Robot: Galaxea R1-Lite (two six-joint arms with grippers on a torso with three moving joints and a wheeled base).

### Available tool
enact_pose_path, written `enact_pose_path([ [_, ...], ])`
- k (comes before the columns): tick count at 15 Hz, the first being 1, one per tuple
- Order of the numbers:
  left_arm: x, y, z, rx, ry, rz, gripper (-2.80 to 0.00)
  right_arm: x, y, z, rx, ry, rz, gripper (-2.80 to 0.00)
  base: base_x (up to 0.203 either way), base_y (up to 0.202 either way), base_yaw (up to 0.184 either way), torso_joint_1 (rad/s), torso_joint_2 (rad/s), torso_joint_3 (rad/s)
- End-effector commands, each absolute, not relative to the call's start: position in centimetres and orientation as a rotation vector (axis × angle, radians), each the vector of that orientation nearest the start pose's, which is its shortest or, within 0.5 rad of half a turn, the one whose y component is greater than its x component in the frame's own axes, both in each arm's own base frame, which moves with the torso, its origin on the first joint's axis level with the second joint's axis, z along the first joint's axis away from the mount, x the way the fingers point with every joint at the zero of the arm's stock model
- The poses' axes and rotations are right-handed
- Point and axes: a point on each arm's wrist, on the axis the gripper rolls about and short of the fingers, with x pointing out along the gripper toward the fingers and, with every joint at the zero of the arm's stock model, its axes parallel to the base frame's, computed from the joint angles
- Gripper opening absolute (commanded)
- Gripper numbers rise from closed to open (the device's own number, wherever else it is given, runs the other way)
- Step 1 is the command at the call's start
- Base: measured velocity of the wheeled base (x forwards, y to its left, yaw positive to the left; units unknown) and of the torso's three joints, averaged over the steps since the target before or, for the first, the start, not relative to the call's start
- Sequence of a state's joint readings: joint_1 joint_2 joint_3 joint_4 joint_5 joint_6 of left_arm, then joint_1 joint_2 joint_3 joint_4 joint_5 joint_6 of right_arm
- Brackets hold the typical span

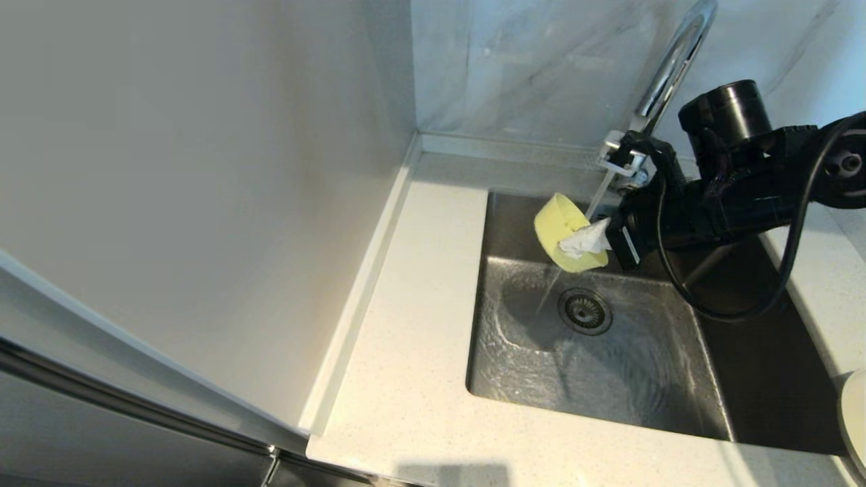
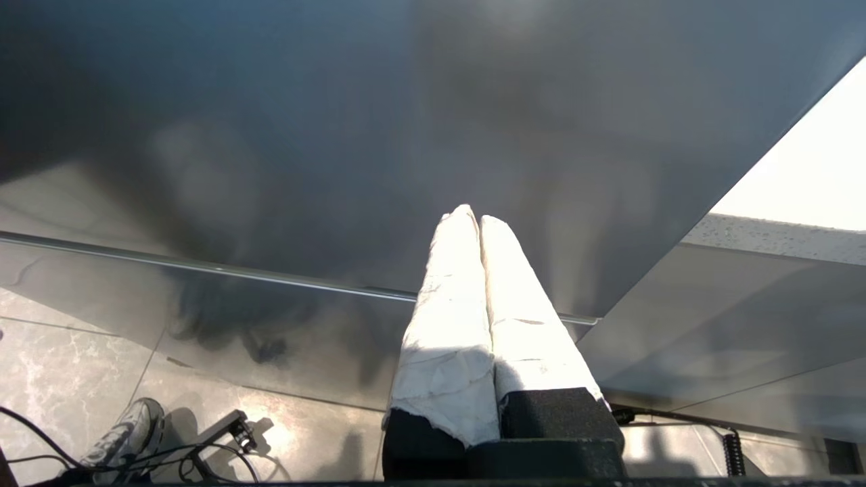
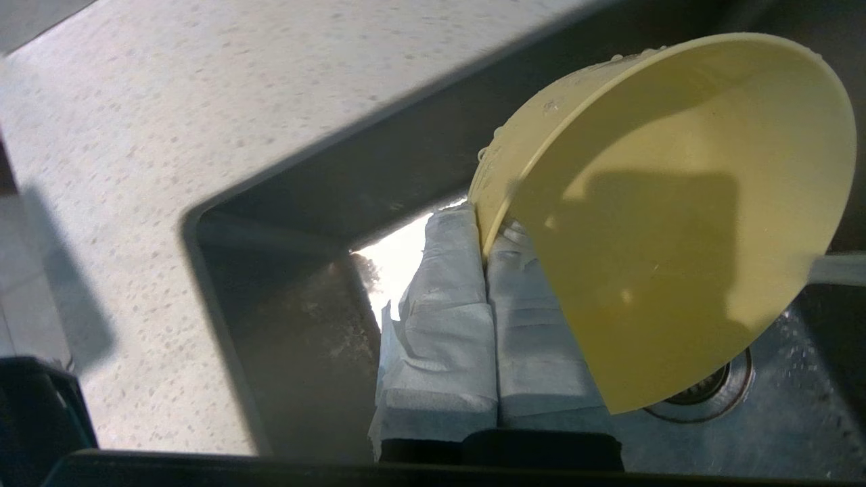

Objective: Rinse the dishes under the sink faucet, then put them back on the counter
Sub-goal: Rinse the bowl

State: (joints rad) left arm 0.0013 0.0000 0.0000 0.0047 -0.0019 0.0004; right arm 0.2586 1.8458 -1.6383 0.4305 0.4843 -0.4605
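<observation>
My right gripper (image 1: pixel 583 242) is shut on the rim of the small pale-yellow bowl (image 1: pixel 561 231), holding it tilted on its side over the back of the sink (image 1: pixel 683 406). In the right wrist view the bowl (image 3: pixel 676 230) shows its wet hollow, its wall pinched between the white-wrapped fingers (image 3: pixel 440 304). A thin stream of water runs from the chrome faucet (image 1: pixel 670 64) past the bowl's edge into the basin, near the round drain (image 1: pixel 585 311). The left gripper (image 2: pixel 472 220) is shut and empty, parked low in front of a grey cabinet. Chopsticks are out of view.
Off-white speckled counter (image 1: pixel 413 284) runs along the sink's left and front. A cream plate's edge (image 1: pixel 854 412) peeks in at the far right on the counter. A plain wall stands on the left, marble tiles behind. A black cable (image 1: pixel 731 311) hangs over the basin.
</observation>
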Motion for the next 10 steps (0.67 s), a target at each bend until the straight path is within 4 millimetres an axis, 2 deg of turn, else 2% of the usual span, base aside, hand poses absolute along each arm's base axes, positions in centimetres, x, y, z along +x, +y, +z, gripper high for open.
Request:
enact_pose_path([
  [1,-2.3,0.0,7.5,0.0,0.005,-0.002,-2.8,34.3,9.4,26.2,-0.334,0.487,0.832,-2.8,0.0,0.0,0.0,0.0,0.0,0.0],
  [7,-2.3,0.0,7.5,0.0,0.005,0.0,-2.8,34.0,8.5,26.3,-0.32,0.498,0.812,-2.8,0.0,0.0,0.0,0.0,0.0,0.0],
  [10,-2.3,0.0,7.5,0.001,0.005,-0.001,-2.8,31.9,7.4,26.0,-0.285,0.533,0.82,-2.8,0.0,0.0,0.0,0.0,0.0,0.0],
])
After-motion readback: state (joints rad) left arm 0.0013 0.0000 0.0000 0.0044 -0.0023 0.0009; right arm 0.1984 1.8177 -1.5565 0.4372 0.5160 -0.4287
